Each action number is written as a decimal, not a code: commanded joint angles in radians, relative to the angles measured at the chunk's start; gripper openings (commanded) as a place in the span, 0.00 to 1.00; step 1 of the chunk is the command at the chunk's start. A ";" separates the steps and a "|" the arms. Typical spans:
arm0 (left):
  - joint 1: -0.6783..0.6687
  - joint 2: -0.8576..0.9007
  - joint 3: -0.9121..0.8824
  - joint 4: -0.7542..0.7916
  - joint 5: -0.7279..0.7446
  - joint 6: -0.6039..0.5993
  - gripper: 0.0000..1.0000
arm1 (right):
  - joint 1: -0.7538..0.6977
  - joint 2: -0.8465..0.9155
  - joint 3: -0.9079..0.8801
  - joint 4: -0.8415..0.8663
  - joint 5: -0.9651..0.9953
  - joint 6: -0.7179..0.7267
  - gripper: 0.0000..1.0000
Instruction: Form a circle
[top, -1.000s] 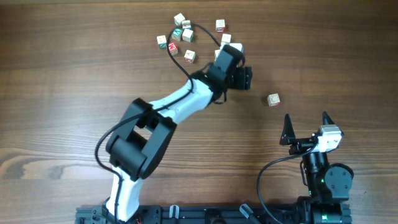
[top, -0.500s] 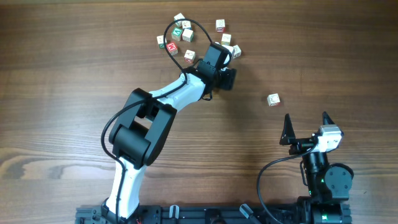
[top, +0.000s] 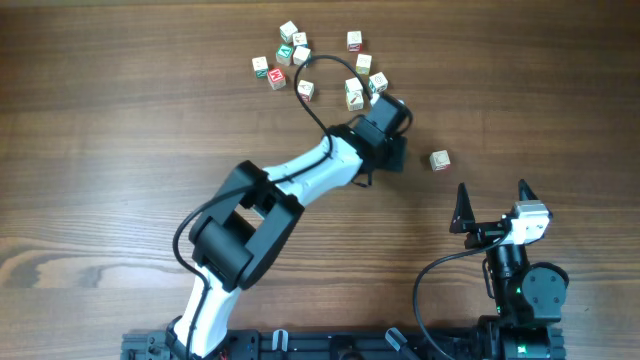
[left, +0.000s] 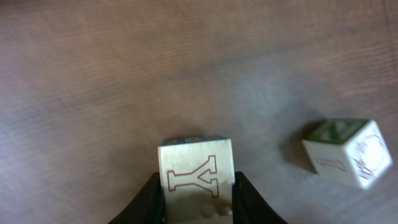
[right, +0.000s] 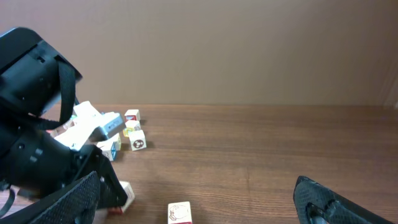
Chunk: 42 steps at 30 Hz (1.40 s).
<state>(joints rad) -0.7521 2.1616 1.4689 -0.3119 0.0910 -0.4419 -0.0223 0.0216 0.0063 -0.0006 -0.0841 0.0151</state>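
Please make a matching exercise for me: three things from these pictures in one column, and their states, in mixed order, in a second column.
Column 1
1. left gripper
2. right gripper
3. lone cube

Column 2
A. lies alone, apart from the cluster
B. shut on the Y cube
C. open, holding nothing

Pairs: 1-B, 2-C, 3-A

The Y cube runs off the left wrist view's bottom edge. Overhead, the left gripper hides it. The neighbouring cube is blurred.
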 joint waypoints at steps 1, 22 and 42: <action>-0.066 -0.011 0.003 -0.022 -0.025 -0.155 0.26 | 0.003 -0.003 -0.001 0.003 0.013 0.014 1.00; -0.143 -0.017 0.003 0.121 -0.127 -0.218 0.50 | 0.003 -0.003 -0.001 0.003 0.013 0.013 1.00; -0.128 -0.091 0.003 -0.119 -0.126 -0.218 0.60 | 0.003 -0.003 -0.001 0.003 0.013 0.013 1.00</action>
<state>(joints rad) -0.8833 2.0995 1.4693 -0.4255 -0.0185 -0.6533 -0.0223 0.0216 0.0063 -0.0006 -0.0841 0.0151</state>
